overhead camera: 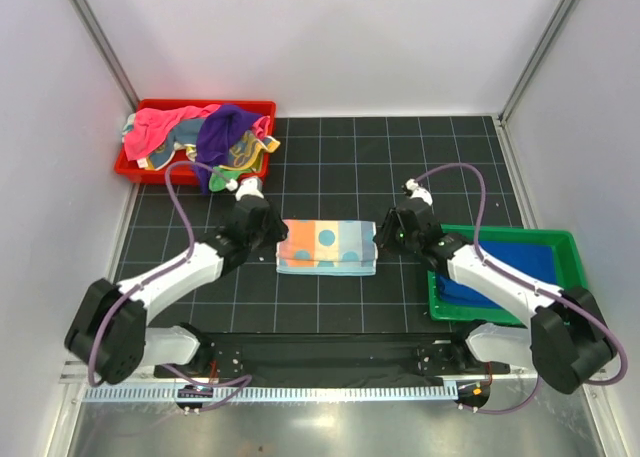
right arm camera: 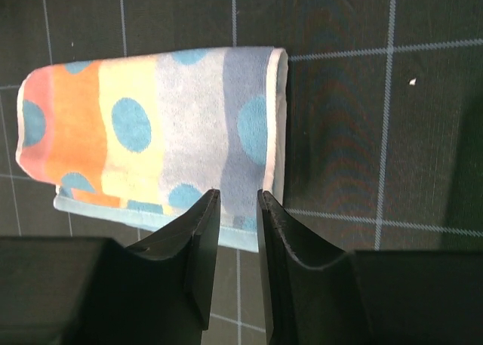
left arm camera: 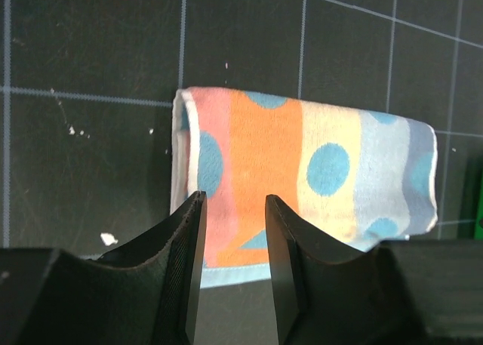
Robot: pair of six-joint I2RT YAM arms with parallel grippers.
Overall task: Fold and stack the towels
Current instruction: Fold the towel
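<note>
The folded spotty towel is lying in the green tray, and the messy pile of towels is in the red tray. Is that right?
Not quite. The folded spotty towel lies on the black gridded table, not in the green tray, which holds a blue towel instead. The top view shows it. The messy pile of towels is in the red tray, as you said.

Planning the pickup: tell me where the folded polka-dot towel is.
Top view: the folded polka-dot towel lies flat at the centre of the table, between the left claw and right claw, with the green tray to its right.
</note>
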